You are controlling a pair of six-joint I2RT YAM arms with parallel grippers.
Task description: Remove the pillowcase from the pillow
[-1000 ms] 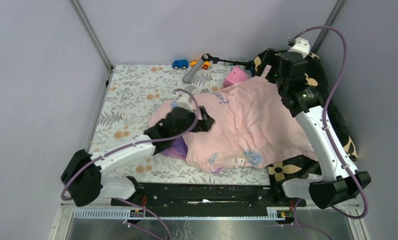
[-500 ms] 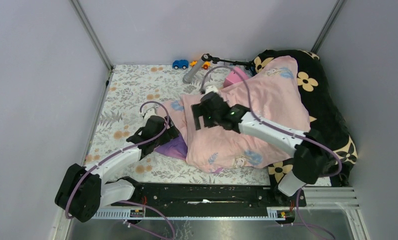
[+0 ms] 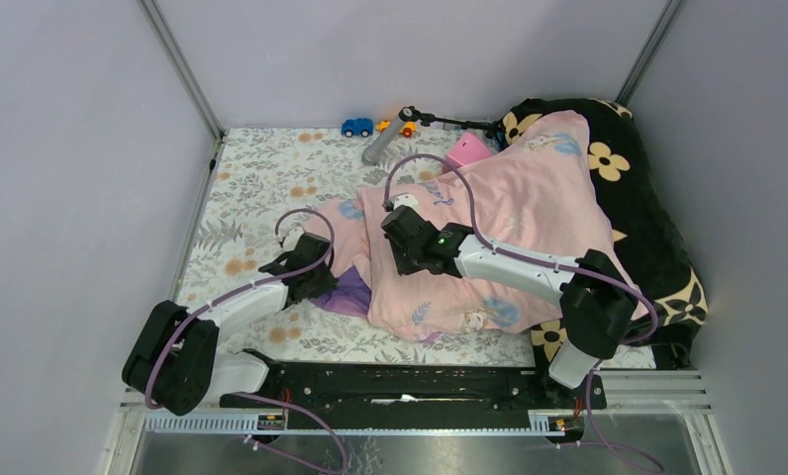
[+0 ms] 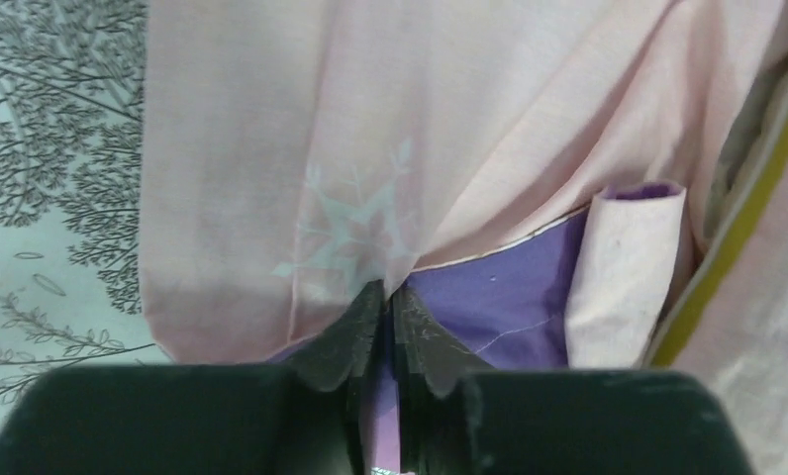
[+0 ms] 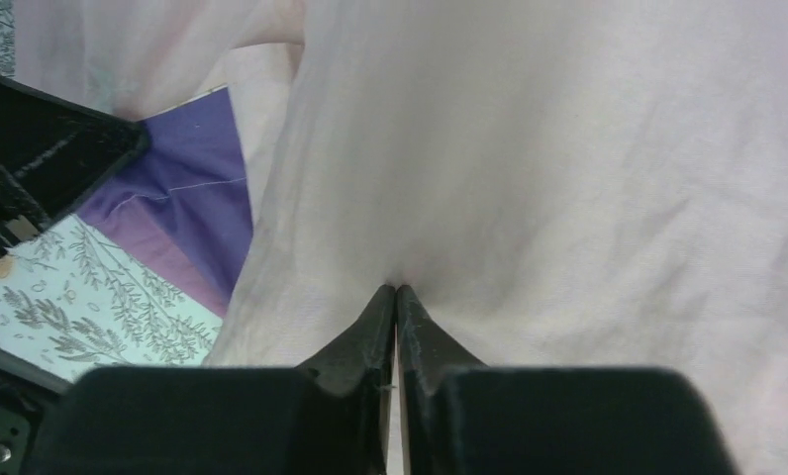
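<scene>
Your pillowcase (image 3: 509, 228) drapes the pillow (image 4: 732, 247) across the right half of the table (image 3: 261, 178), purple-lined mouth toward the left edge. Left gripper (image 4: 380, 302) is pinched tight on that hem. Right gripper (image 5: 396, 297) is nipped on the top layer, so you look set to peel it off.

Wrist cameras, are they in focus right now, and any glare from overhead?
Left wrist view: the pillowcase weave and snowflake print are sharp, while the left claw body is a dark blur. Right wrist view: likewise, the right claw is blurred and the fabric pale, slightly washed out. Top view: even soft light, no glare.
</scene>
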